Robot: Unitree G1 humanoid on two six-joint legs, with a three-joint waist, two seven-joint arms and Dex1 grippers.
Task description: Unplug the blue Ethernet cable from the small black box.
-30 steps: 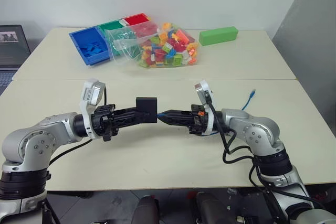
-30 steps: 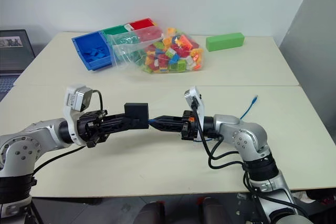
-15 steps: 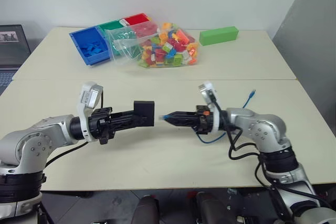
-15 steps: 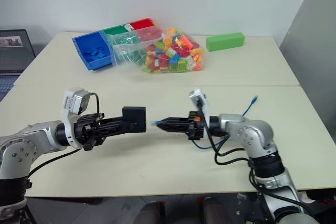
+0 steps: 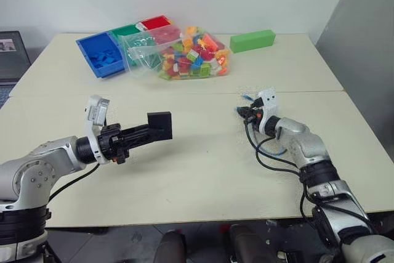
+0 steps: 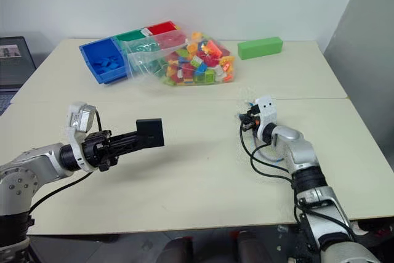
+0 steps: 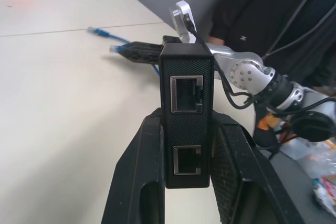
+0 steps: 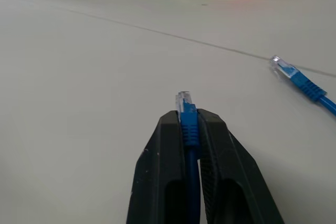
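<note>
A pale cream table (image 5: 203,170) carries a clear plastic bag of bright toy bricks (image 5: 188,60), a blue plastic bin tray (image 5: 101,55) and a green rectangular block (image 5: 252,40) along its far side. The left gripper (image 7: 186,145) pinches the small matte-black box (image 5: 160,125) above open tabletop; the right gripper (image 8: 188,129), well apart, clamps the thin bright-blue Ethernet cable (image 8: 189,121) just behind its translucent plug.

The blue Ethernet cable (image 8: 188,124) hangs unplugged, apart from the small black box (image 7: 186,114).
</note>
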